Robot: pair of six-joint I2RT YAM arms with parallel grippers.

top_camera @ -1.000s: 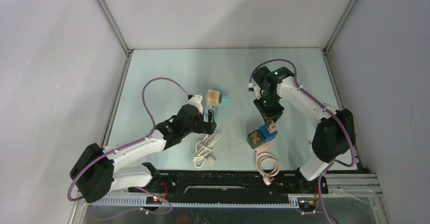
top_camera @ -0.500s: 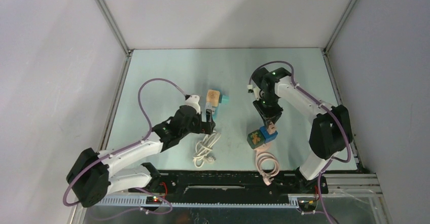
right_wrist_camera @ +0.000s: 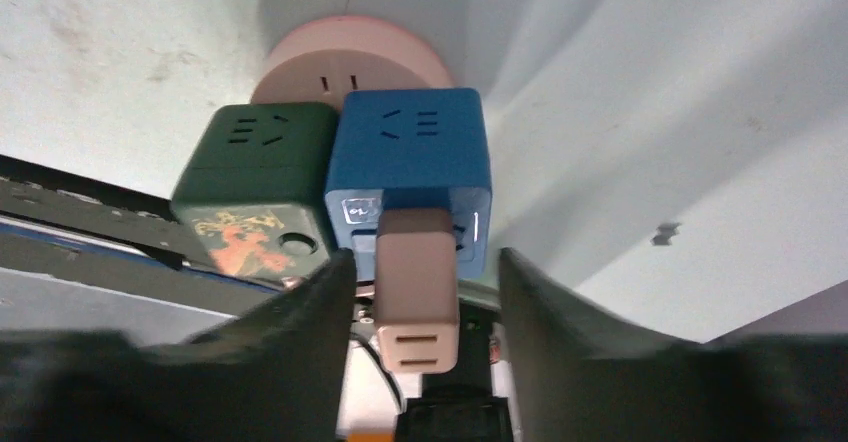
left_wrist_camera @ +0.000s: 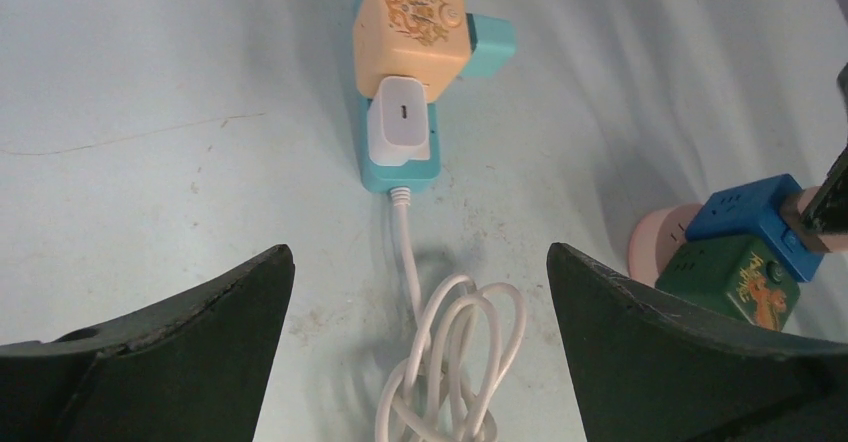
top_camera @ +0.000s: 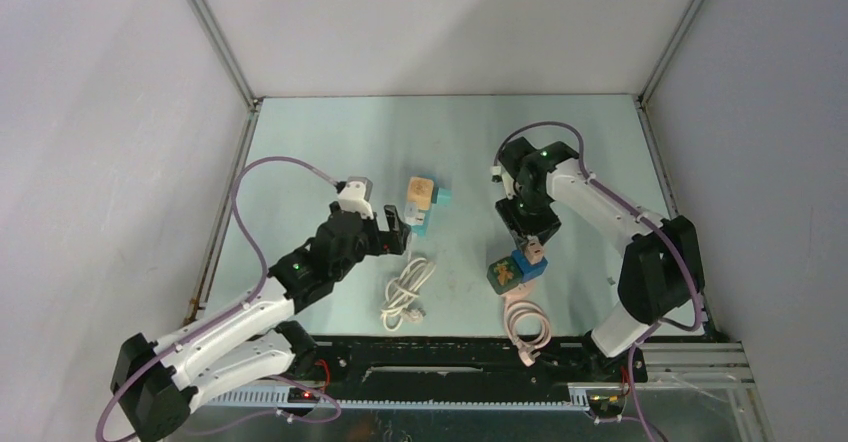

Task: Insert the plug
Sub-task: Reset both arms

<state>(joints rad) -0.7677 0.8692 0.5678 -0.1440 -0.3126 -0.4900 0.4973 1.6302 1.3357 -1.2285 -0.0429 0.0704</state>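
Pale table (top_camera: 330,142) bears coiled white cable (left_wrist_camera: 450,362) trailing from teal socket (left_wrist_camera: 400,177).

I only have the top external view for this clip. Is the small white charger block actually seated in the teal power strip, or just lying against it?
Observer: Left wrist view shows the white charger block sitting square on the teal power strip, no prongs showing, next to a cream cube adapter.
Operator: Is the left gripper holding anything?
Observer: No. The left gripper is wide open and back from the strip.
Operator: And the right side?
Observer: Right wrist view shows a tan rectangular plug meeting the blue cube socket face, no prongs visible. The right gripper straddles it with a gap on each side.
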